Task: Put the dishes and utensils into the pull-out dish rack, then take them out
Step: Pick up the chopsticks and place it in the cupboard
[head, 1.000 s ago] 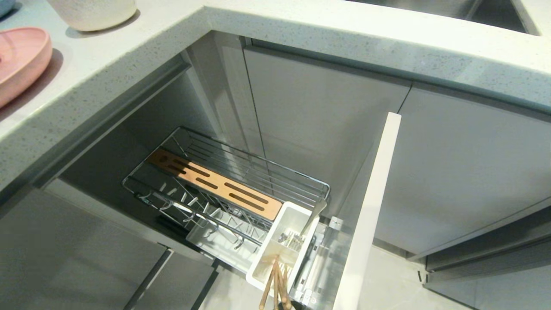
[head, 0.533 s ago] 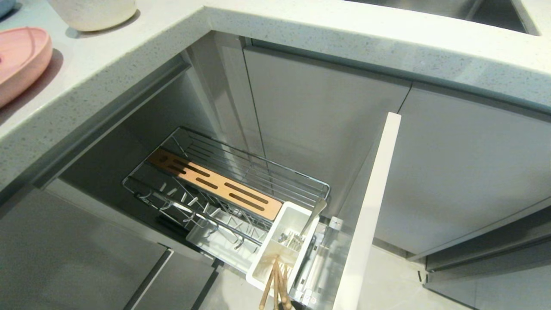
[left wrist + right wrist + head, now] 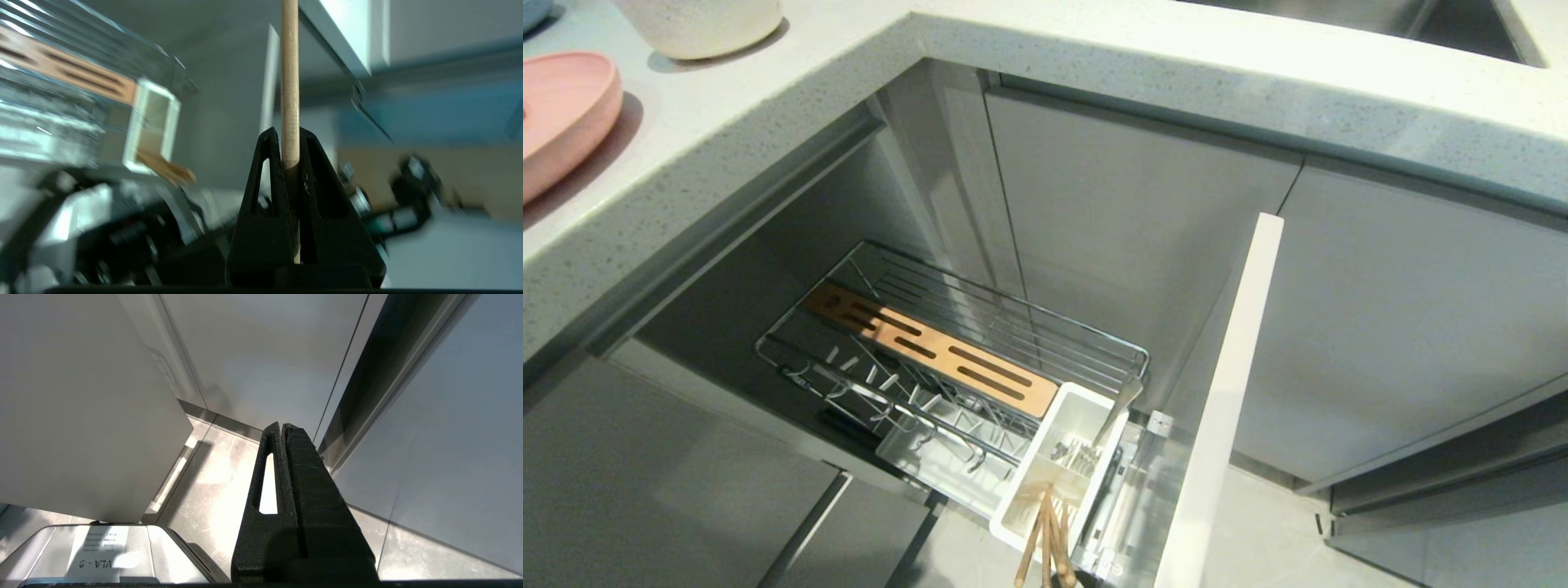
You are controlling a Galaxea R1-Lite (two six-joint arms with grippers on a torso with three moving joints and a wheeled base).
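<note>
- Resting at the far left of the counter (image 3: 768,106): large shallow pink plate (image 3: 560,114), partly cut by the head view's edge; cream-white bowl (image 3: 698,24) just behind it, apart from it.
- Pull-out dish rack (image 3: 980,343), below the counter's corner, drawn out: chrome wire basket; slotted wooden strip (image 3: 931,349) lying along it; plate prongs beside the strip, bare.
- White cutlery tub (image 3: 1058,465), at the rack's near end, against the pale cabinet front (image 3: 1225,392).
- Chopsticks (image 3: 1045,535), light wood, standing in the tub's near compartment, tips leaning out past its rim toward the lower edge of the head view.
- Metal spoon (image 3: 1119,404), handle leaning up out of the tub's far side.
- Left tool (image 3: 290,163), seen only in its own wrist view: black fingers (image 3: 265,192) drawn together, clamped on a single wooden chopstick (image 3: 289,81) that runs straight out between them; rack and tub lie off to one side, blurred.
- Right tool (image 3: 284,433), seen only in its own wrist view: fingers pressed together, nothing between them, pointing at the pale floor (image 3: 212,486) between cabinet doors.
</note>
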